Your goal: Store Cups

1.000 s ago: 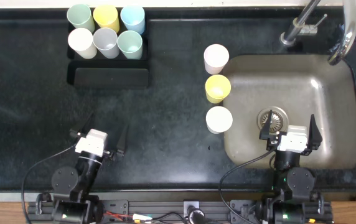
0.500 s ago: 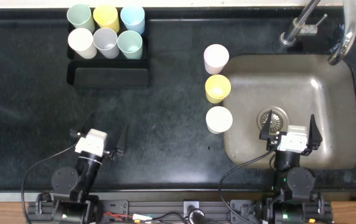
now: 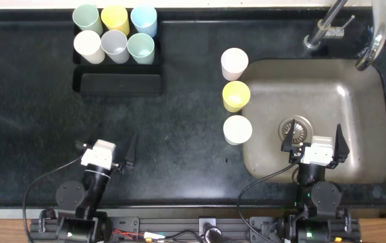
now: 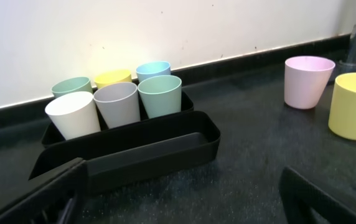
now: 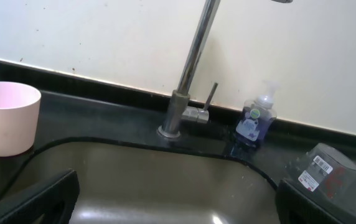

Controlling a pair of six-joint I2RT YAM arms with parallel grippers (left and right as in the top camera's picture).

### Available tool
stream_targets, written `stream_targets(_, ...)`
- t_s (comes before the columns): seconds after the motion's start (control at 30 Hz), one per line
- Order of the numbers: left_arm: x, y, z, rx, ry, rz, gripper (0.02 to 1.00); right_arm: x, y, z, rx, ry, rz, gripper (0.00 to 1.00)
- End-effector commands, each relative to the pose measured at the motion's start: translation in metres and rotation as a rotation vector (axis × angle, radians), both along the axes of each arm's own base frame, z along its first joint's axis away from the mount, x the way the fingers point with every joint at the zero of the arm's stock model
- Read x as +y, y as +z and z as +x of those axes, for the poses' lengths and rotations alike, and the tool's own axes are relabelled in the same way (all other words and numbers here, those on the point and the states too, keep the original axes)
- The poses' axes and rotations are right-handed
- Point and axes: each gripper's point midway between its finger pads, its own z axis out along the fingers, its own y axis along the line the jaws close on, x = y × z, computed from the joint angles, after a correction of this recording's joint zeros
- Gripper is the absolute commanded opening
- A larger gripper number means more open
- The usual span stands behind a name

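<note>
On the left of the dark worktop (image 3: 31, 88), six pastel plastic cups (image 3: 115, 42) stand upright in the back compartment of a black plastic tray (image 3: 119, 84), and the left gripper (image 3: 111, 145) sits nearer the bases, jaws spread wide and empty. A pale pink plastic cup (image 3: 234, 63), a yellow plastic cup (image 3: 236, 96) and a white plastic cup (image 3: 237, 129) stand in a row just beside the stainless steel sink (image 3: 355, 101), perhaps touching its rim. The right gripper (image 3: 313, 138) hangs over the basin, jaws wide apart, holding nothing.

Our left black jointed arm (image 3: 78, 196) sits folded low by its base, and our left black two-finger gripper (image 3: 115, 140) points forward with jaws spread wide, empty. Our right black jointed arm (image 3: 319, 194) is folded alike, our right black two-finger gripper (image 3: 313, 135) equally wide apart and empty.
</note>
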Motion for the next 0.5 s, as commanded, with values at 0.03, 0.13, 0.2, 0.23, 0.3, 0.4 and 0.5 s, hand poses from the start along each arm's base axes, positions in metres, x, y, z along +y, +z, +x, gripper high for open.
stream_targets(0.03,0.005,0.029,-0.003,0.044,0.033,-0.132,1.000,0.000,-0.003,0.000,-0.002,-0.002,0.000,0.998)
stream_targets(0.13,0.001,0.068,0.006,0.112,0.037,-0.267,1.000,0.000,-0.003,0.000,-0.002,-0.002,0.000,0.998)
stream_targets(0.2,-0.006,0.097,0.021,0.192,0.025,-0.326,1.000,0.000,-0.003,0.000,-0.002,-0.002,0.000,0.998)
stream_targets(0.23,-0.013,0.108,0.030,0.248,0.008,-0.334,1.000,0.000,-0.003,0.000,-0.002,-0.002,0.000,0.996)
stream_targets(0.3,-0.029,0.129,0.051,0.386,-0.028,-0.321,1.000,0.000,-0.003,0.000,-0.003,-0.002,0.000,0.998)
stream_targets(0.4,-0.051,0.151,0.086,0.639,-0.045,-0.292,1.000,0.000,-0.003,0.000,-0.003,-0.002,0.000,0.998)
stream_targets(0.5,-0.078,0.155,0.122,0.873,-0.037,-0.240,1.000,0.000,-0.003,0.000,-0.002,-0.002,0.000,0.996)
